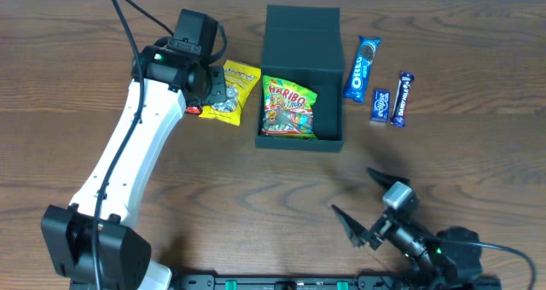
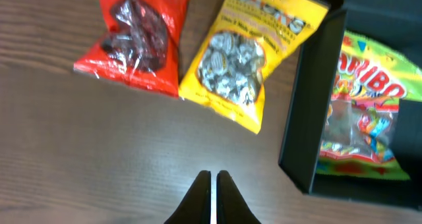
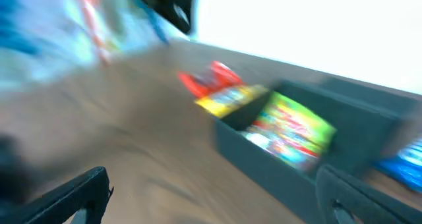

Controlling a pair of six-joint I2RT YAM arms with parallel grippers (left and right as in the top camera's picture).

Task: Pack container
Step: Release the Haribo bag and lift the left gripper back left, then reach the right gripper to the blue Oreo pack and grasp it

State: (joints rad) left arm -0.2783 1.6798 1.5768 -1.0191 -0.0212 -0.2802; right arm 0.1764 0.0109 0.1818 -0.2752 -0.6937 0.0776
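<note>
The container (image 1: 329, 61) is a dark box standing open, its flap lid (image 1: 303, 20) folded back. A Haribo bag (image 1: 288, 109) lies inside it. A yellow packet (image 1: 237, 87) and a red packet (image 1: 191, 111) lie on the table just left of the box. My left gripper (image 1: 212, 87) hovers over them. In the left wrist view it (image 2: 213, 178) is shut and empty, short of the yellow packet (image 2: 241, 59) and the red packet (image 2: 140, 33), with the box wall (image 2: 308, 99) to its right. My right gripper (image 1: 363, 200) is open and empty near the front edge. Its own view (image 3: 211, 197) is blurred.
An Oreo pack (image 1: 362, 66) and two small blue bars (image 1: 380, 105) (image 1: 402, 98) lie right of the box. The left arm's white link (image 1: 128, 162) crosses the left half of the table. Bare wood lies in front of the box.
</note>
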